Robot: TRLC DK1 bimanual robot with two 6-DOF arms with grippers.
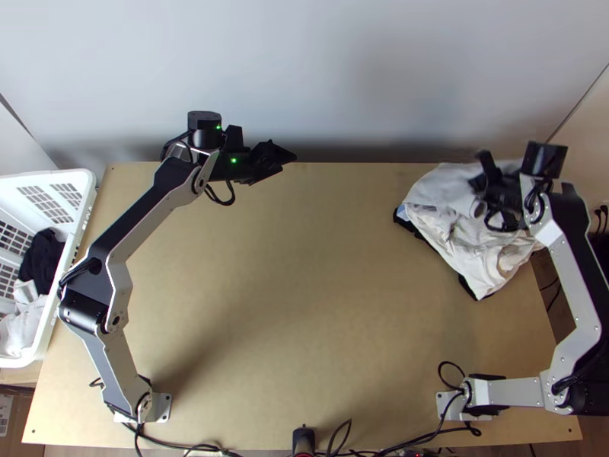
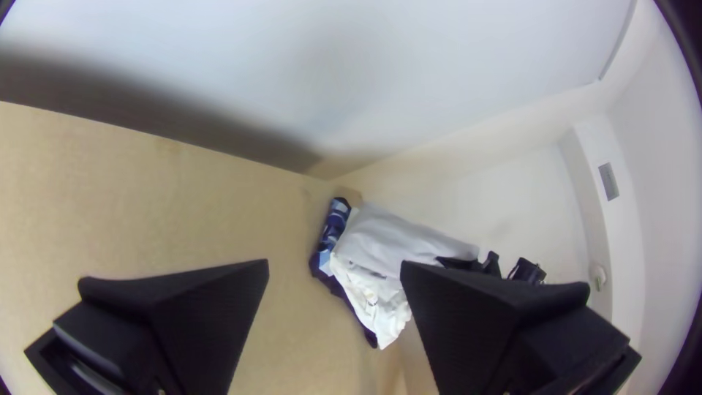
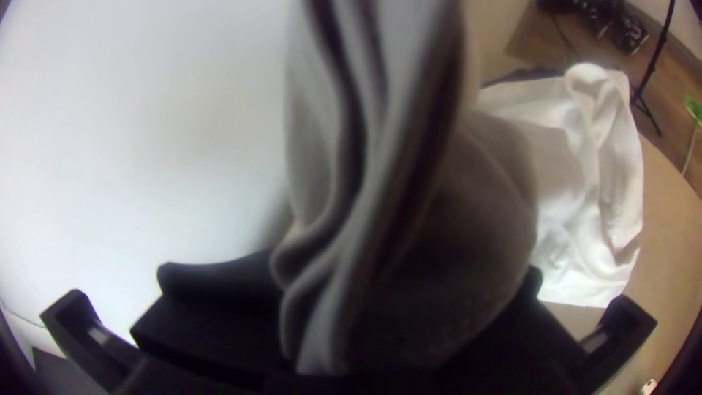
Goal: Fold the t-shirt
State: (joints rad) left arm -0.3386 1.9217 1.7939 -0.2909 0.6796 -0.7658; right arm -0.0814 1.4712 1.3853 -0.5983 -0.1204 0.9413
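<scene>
The right gripper [image 1: 479,171] pinches bunched grey cloth [image 3: 373,183]. With twelve o'clock straight ahead of its fingers, rumpled white cloth [image 3: 614,183] lies at two o'clock on the table [image 3: 669,219], short of a black stand [image 3: 650,70].

A pale wall [image 1: 304,68] is running behind the light wooden desk [image 1: 304,266], and a soft grey shadow is lying low on it along the desk's far edge. Another pale wall [image 1: 15,145] is rising beyond the desk's far left corner, while a beige surface [image 1: 590,145] is standing past the far right one. In the left wrist view, a small grey rectangular panel [image 2: 608,181] is sitting on a white surface. In the right wrist view, brown wooden flooring [image 3: 669,91] is showing past the desk, where a thin black stand [image 3: 653,58] is standing near a green leaf [image 3: 693,109].
</scene>
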